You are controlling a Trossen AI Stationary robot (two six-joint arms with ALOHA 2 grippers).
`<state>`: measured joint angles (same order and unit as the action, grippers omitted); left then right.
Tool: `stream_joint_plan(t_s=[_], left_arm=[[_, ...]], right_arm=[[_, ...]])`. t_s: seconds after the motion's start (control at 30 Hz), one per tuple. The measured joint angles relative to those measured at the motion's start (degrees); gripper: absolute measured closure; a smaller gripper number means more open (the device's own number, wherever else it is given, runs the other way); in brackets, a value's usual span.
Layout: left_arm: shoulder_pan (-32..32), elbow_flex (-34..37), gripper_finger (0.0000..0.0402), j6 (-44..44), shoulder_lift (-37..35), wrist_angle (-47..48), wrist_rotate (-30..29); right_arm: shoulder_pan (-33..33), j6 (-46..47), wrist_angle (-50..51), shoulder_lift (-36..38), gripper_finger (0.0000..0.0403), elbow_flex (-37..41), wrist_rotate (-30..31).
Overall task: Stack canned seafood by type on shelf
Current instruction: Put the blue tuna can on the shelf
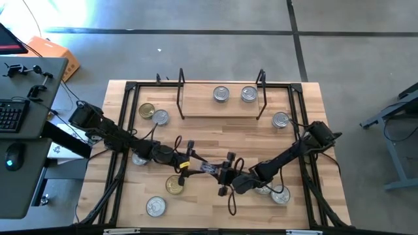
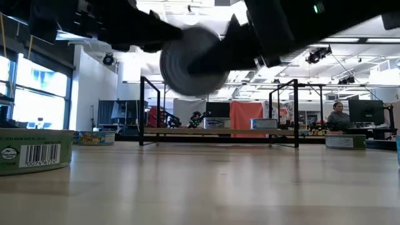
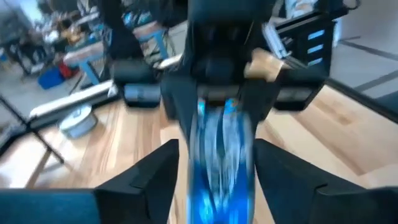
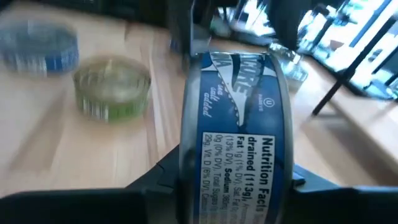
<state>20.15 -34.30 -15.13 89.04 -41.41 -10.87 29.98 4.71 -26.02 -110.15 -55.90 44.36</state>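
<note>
**Tin held on edge between both arms, mid-desk**

Right gripper (image 4: pixel 233 180) clamped on a blue-labelled tin (image 4: pixel 233 130), rim up; "Nutrition Facts", "drained (113g)" readable. Left gripper (image 1: pixel 191 164) just opposite; hold on it cannot be told. Likely risk: tin slipping or rolling off edge if one side lets go early. Beside it a green-banded tin (image 4: pixel 112 87). Farther off, the shelf (image 1: pixel 222 108) carrying two silver tins (image 1: pixel 222 94).
</note>
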Motion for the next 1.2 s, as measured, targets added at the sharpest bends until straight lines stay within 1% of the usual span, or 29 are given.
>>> stream_joint_plan(t_s=[0.1,0.2,0.3,0.4,0.47,0.57,0.67,0.77,0.87,0.97,1.0,1.1,1.13,1.2], left_arm=[[0.51,-1.4,0.0184,-2.69,-0.07,1.41,-0.57],[0.74,-4.16,0.0173,-5.15,0.17,7.93,-3.3],[0.85,-7.44,0.0162,-6.48,0.17,15.27,-6.56],[0.29,-9.52,0.0155,-6.33,0.17,21.59,-7.46],[-0.11,-10.13,0.0153,-6.12,0.43,23.36,-7.38],[-0.41,-10.19,0.0155,-6.46,1.39,23.56,-7.44],[-0.64,-10.19,0.0164,-7.8,3.4,23.1,-7.44],[-0.64,-10.19,0.0181,-9.01,5.33,21.15,-8.51],[-0.64,-10.13,0.0214,-9.06,5.94,20.44,-8.71],[-0.58,-10.13,0.0262,-7.86,5.94,20.52,-8.77],[-0.58,-10.13,0.0275,-7.2,5.94,20.71,-8.99],[-0.21,-10.13,0.0276,-8.06,5.63,23.1,-9.56],[0.17,-10.12,0.0276,-8.1,5.28,24.78,-10.79],[1.29,-10.08,0.0276,-8.07,3.9,28.22,-16.01]], right_arm=[[-0.63,3.51,3.73,-0.17,0.0289,0.11,-0.74],[-1.5,5.66,5.41,-0.09,0.0289,0.11,-0.94],[-2.42,5.79,5.55,-0.11,0.0289,0.11,-2.98],[-3.04,5.79,5.31,-0.11,0.0289,0.11,-3.15],[-3.38,5.58,5.46,-0.11,0.0289,0.11,-3.47],[-3.75,5.42,5.28,-0.11,0.0289,0.11,-4.17],[-3.99,5.51,5.25,-0.11,0.0289,0.11,-5.12],[-4.13,5.46,5.24,-0.11,0.0289,0.11,-5.47],[-4.13,5.76,5.25,-0.11,0.0289,0.11,-5.47],[-4.13,5.32,5.37,-0.09,0.0288,0.11,-5.66],[-4.13,5.39,5.53,-0.11,0.0281,0.11,-5.35],[-4.26,5.72,7.41,0.28,0.0226,0.02,-7.2],[-4.08,6.0,10.14,0.86,0.0207,0.02,-7.15],[-3.88,10.3,15.27,2.3,0.0177,0.02,-5.63]])
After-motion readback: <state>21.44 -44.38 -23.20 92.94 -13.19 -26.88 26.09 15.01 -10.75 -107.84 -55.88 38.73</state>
